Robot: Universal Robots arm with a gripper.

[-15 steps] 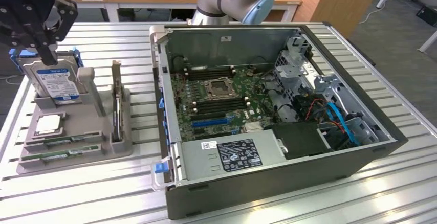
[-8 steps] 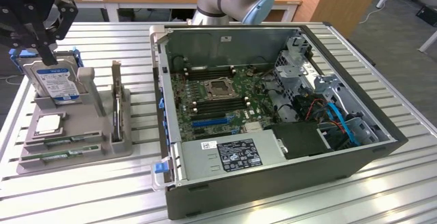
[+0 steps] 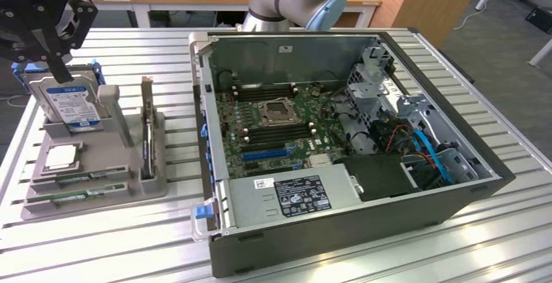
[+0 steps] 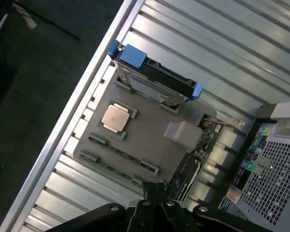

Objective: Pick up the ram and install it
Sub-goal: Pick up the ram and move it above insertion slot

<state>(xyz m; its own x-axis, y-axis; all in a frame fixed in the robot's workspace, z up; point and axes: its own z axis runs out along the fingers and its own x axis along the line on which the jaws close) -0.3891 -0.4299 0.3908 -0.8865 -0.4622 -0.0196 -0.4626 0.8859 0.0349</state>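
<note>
Two ram sticks lie in slots at the near end of a grey parts holder (image 3: 121,186): one ram stick (image 3: 84,178) and a second (image 3: 84,196) beside it, both thin and green. In the wrist view the ram (image 4: 121,155) runs along the holder's edge (image 4: 154,145). My black gripper (image 3: 62,75) hangs at the exterior view's far left, above the far end of the holder, with its fingers shut and nothing between them. Its fingertips (image 4: 157,187) also show in the wrist view, pressed together, well above the holder.
On the holder stand a blue-labelled hard drive (image 3: 69,105), a silver processor (image 3: 62,157) and an upright expansion card (image 3: 151,128). The open computer case (image 3: 483,167) lies to the right, with its motherboard's processor socket (image 3: 276,110) and dark memory slots (image 3: 271,134). The table is slatted metal.
</note>
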